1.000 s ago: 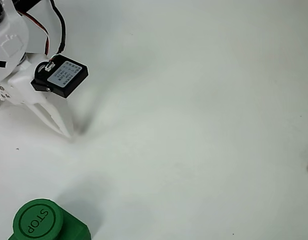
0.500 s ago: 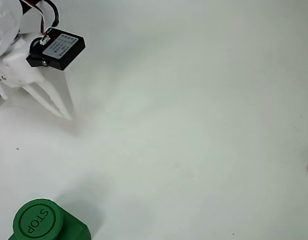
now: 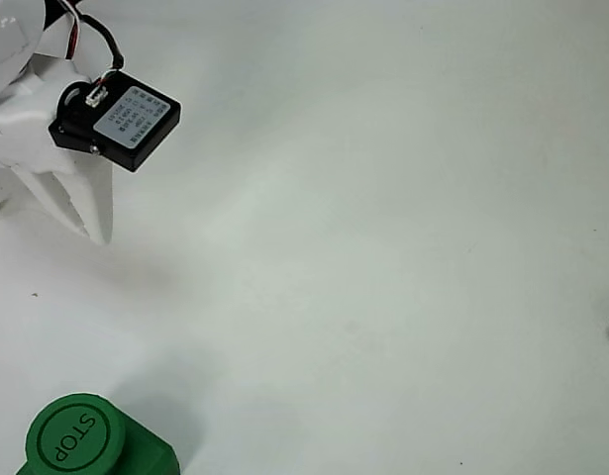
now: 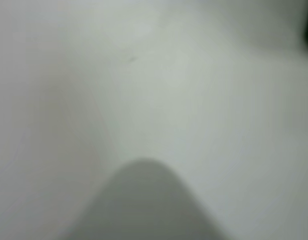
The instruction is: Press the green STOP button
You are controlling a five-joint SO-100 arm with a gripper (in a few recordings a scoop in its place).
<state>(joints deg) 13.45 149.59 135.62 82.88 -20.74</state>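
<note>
While the tool (image 3: 94,233) hangs closed (holding nothing), the green STOP button (image 3: 74,435) sits well apart.

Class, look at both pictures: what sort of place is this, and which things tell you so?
Probably a robotics test bench: a plain white table, a white gripper with a black servo, and a green STOP button as its practice target.

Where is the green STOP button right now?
In the fixed view, the green STOP button sits at the bottom-left corner of the table, well below the hand.
</note>
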